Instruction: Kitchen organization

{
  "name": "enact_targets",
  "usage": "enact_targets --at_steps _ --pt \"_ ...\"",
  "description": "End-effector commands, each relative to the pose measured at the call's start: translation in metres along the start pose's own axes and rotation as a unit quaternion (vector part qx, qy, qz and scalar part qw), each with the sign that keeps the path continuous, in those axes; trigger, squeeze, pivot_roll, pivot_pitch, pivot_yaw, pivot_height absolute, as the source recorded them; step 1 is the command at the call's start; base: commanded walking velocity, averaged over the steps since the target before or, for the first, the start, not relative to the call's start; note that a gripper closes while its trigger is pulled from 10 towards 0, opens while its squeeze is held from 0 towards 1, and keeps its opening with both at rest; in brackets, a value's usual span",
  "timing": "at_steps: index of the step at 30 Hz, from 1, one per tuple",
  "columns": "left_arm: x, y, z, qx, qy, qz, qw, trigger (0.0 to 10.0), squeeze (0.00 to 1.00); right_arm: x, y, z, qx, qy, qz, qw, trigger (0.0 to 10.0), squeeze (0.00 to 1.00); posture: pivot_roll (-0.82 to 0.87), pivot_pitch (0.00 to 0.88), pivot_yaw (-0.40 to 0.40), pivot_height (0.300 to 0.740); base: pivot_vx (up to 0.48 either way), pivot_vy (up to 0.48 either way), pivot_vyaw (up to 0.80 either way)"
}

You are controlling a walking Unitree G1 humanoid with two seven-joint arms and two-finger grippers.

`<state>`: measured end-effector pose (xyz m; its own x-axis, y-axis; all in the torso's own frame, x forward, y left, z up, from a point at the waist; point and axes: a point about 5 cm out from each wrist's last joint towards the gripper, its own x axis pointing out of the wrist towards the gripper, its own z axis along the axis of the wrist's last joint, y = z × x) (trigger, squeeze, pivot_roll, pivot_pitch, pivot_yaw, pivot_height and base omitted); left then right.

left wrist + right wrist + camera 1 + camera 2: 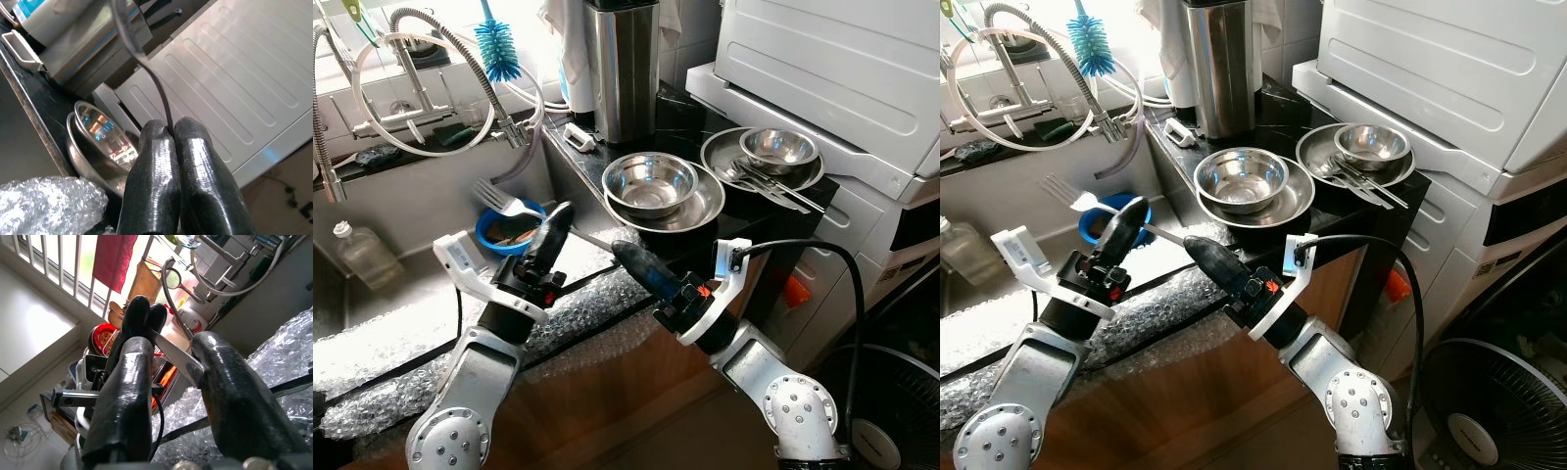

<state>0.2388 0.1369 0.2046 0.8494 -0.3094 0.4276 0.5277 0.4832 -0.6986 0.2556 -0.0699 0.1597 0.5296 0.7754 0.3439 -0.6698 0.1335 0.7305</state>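
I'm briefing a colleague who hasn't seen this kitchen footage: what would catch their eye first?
The left gripper, fingers shut, holds a silver metal fork up over the steel sink, prongs raised, with the open right gripper close beside it. Behind them on the black counter, a shiny steel bowl sits in a wider steel plate, and a smaller steel bowl rests on a second plate with cutlery.

Your head stereo pair looks down at bench (pixel 773 220) and sink (pixel 421 211); wrist cams sit close along each hand's fingers.
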Motion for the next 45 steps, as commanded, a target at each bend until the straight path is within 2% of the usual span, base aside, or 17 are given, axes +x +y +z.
enact_targets --at_steps 1,10,12,13,14,15,18,19,20,24,27,31,32,33,34,41,45 --pt "-0.002 0.012 0.013 0.023 -0.036 0.045 0.998 0.0 0.00 0.001 0.003 0.003 -0.008 -0.010 0.003 1.000 10.0 0.00 -0.11 0.010 0.052 0.740 0.000 0.000 0.00" --pt "-0.001 0.022 0.034 0.050 -0.096 0.092 0.990 0.0 0.00 0.001 0.002 0.005 -0.025 -0.010 -0.008 1.000 10.0 0.00 -0.12 0.008 0.053 0.740 0.000 0.000 0.00" --pt "-0.002 0.033 0.050 0.098 -0.134 0.156 0.974 0.0 0.00 -0.001 0.000 0.010 -0.067 -0.010 -0.032 0.997 10.0 0.00 -0.11 0.009 0.052 0.740 0.000 0.000 0.00" --pt "-0.003 0.036 0.054 0.105 -0.145 0.172 0.969 3.5 0.00 -0.001 -0.001 0.012 -0.081 -0.011 -0.041 0.996 10.0 0.00 -0.11 0.009 0.052 0.740 0.000 0.000 0.00" --pt "-0.003 0.036 0.054 0.105 -0.145 0.172 0.969 3.5 0.00 -0.001 -0.001 0.012 -0.081 -0.011 -0.041 0.996 10.0 0.00 -0.11 0.009 0.052 0.740 0.000 0.000 0.00" --pt "-0.005 0.041 0.064 0.116 -0.169 0.198 0.958 10.0 0.00 -0.001 -0.002 0.018 -0.118 -0.020 -0.067 0.991 10.0 0.00 -0.12 0.007 0.054 0.740 0.000 0.000 0.00" --pt "-0.009 0.043 0.079 0.175 -0.191 0.224 0.939 10.0 0.00 -0.001 -0.001 0.036 -0.219 -0.038 -0.112 0.969 10.0 0.00 -0.12 0.010 0.056 0.740 0.000 0.000 0.00" --pt "-0.011 0.044 0.085 0.224 -0.192 0.242 0.924 10.0 0.00 0.000 0.003 0.044 -0.253 -0.051 -0.119 0.959 10.0 0.00 -0.12 0.008 0.055 0.740 0.000 0.000 0.00" --pt "-0.011 0.044 0.087 0.235 -0.192 0.246 0.921 10.0 0.00 0.000 0.004 0.045 -0.256 -0.054 -0.119 0.958 10.0 0.00 -0.12 0.008 0.055 0.740 0.000 0.000 0.00" --pt "-0.010 0.042 0.094 0.328 -0.187 0.257 0.890 10.0 0.00 0.001 0.006 0.058 -0.325 -0.089 -0.163 0.927 10.0 0.00 -0.12 0.009 0.057 0.740 0.000 0.000 0.00" --pt "-0.008 0.043 0.090 0.424 -0.148 0.254 0.857 10.0 0.00 0.001 0.004 0.065 -0.394 -0.110 -0.210 0.888 10.0 0.00 -0.12 0.008 0.058 0.740 0.000 0.000 0.00" --pt "-0.002 0.045 0.075 0.493 -0.099 0.240 0.830 10.0 0.00 0.000 -0.003 0.059 -0.415 -0.098 -0.222 0.877 10.0 0.00 -0.12 0.009 0.058 0.740 0.000 0.000 0.00" --pt "-0.002 0.045 0.075 0.493 -0.099 0.240 0.830 10.0 0.00 0.000 -0.003 0.059 -0.415 -0.098 -0.222 0.877 10.0 0.00 -0.12 0.009 0.058 0.740 0.000 0.000 0.00" --pt "-0.002 0.046 0.070 0.512 -0.091 0.240 0.820 10.0 0.00 0.000 -0.005 0.058 -0.422 -0.097 -0.226 0.873 10.0 0.00 -0.12 0.006 0.059 0.740 0.000 0.000 0.00" --pt "-0.002 0.046 0.069 0.516 -0.090 0.241 0.817 10.0 0.00 0.000 -0.005 0.057 -0.423 -0.097 -0.227 0.872 10.0 0.00 -0.12 0.006 0.059 0.740 0.000 0.000 0.00" --pt "-0.012 0.070 0.063 0.550 -0.040 0.278 0.787 10.0 0.00 -0.003 -0.008 0.053 -0.448 -0.086 -0.235 0.858 10.0 0.00 -0.13 0.009 0.063 0.740 0.000 0.000 0.00" --pt "-0.012 0.070 0.063 0.549 -0.041 0.280 0.787 10.0 0.00 -0.003 -0.008 0.052 -0.453 -0.085 -0.236 0.855 10.0 0.00 -0.13 0.009 0.063 0.740 0.000 0.000 0.00"
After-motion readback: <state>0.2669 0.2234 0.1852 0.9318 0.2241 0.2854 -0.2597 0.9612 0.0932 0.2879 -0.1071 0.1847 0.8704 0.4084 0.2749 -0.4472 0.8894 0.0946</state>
